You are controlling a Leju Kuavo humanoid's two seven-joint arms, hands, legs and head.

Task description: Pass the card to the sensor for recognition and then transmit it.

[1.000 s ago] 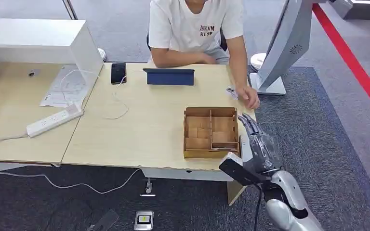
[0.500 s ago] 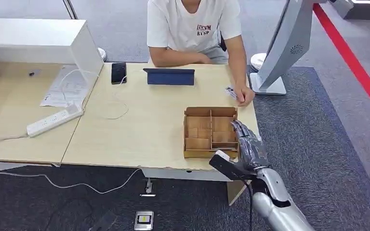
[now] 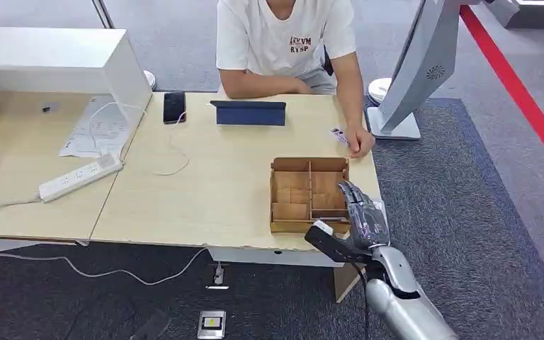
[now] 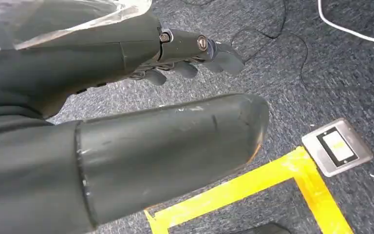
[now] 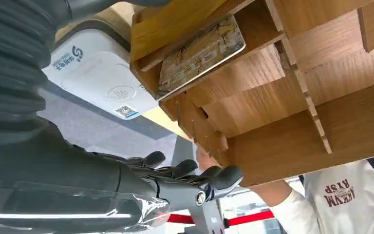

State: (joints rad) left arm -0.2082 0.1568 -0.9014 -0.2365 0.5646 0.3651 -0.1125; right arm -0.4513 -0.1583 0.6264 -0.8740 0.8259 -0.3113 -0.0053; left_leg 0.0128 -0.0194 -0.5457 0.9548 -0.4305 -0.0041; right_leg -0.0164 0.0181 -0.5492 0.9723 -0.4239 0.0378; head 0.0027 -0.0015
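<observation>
Where the wooden box (image 3: 308, 164) nears the table's right edge, hovers with the right hand (image 3: 360, 212), fingers loosely spread, holding nothing; just left of that hand, finds the card (image 5: 202, 53) propped in the near right compartment, long axis seemingly left to right; keeps the white sensor (image 5: 97, 78) just beside the box; hangs the left hand (image 4: 78, 63) over the floor, slack, empty, well apart; probably best reached from the right.

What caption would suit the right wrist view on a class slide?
Right hand beside a wooden divided box, a card in one compartment, white card reader alongside.
</observation>
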